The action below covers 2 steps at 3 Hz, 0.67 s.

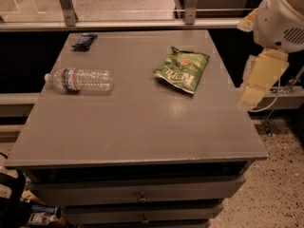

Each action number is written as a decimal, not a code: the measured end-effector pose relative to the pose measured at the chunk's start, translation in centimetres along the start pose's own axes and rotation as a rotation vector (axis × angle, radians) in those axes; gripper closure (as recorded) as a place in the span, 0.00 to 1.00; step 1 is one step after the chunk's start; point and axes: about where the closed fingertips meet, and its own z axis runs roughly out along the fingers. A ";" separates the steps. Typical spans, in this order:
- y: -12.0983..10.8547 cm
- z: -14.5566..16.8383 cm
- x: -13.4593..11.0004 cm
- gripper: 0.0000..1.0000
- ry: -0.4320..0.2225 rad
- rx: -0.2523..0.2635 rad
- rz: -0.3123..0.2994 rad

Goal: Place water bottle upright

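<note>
Green snack bag [182, 69], right-centre of counter [142, 127]: white lettering across its face, too blurred to spell out. Water bottle [80, 79], label band in blue, white and red: print unreadable. Dark packet [84, 41], far left corner: nothing legible. Hand [259, 80], just off the counter's right edge: no readable marking.
</note>
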 end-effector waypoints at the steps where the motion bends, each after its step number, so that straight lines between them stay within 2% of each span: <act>1: -2.5 3.2 -6.3 0.00 -0.115 -0.017 -0.019; 2: -3.4 6.6 -12.5 0.00 -0.177 -0.051 -0.031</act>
